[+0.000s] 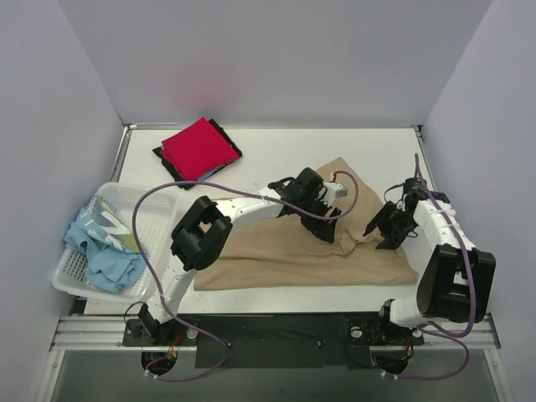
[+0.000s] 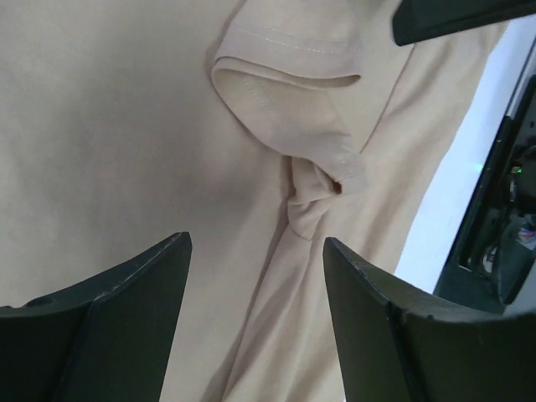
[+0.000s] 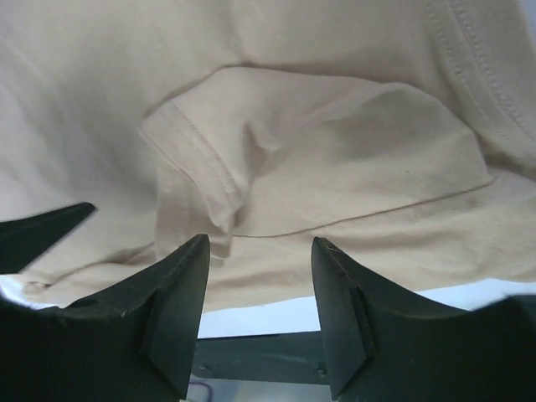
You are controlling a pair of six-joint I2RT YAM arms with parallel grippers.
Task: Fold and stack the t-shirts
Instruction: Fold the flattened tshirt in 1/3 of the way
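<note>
A tan-beige t-shirt lies spread over the middle of the table, with a bunched sleeve at its right side. My left gripper is open and empty just above the shirt, left of the sleeve; in the left wrist view the gripper hangs over a twisted fold. My right gripper is open and empty at the sleeve's right; in the right wrist view the gripper is over the sleeve. A folded red t-shirt lies on a black t-shirt at the back left.
A white mesh basket at the left edge holds crumpled light blue t-shirts. White walls close in the table at the back and both sides. The two grippers are close together over the tan shirt's right half.
</note>
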